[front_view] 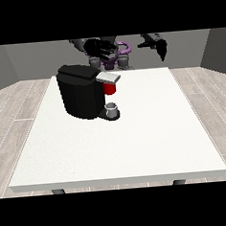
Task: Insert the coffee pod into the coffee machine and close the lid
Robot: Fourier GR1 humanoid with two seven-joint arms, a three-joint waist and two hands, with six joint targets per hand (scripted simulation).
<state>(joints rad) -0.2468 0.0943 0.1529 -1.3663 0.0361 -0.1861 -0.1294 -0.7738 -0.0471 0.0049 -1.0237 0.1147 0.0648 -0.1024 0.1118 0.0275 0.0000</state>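
A black coffee machine [82, 91] is seen standing on the white tabletop [135, 132], toward the far left part. Its grey lid [108, 77] is seen lying nearly flat over a red part [110, 88] at the machine's front. A small grey cup [112, 108] is set on the machine's base below it. The robot hand at the view's left [101, 48] is held above and behind the machine, its fingers spread and relaxed. The robot hand at the view's right [158, 46] is raised well apart from the machine; whether its fingers are curled cannot be told. The coffee pod itself cannot be made out for certain.
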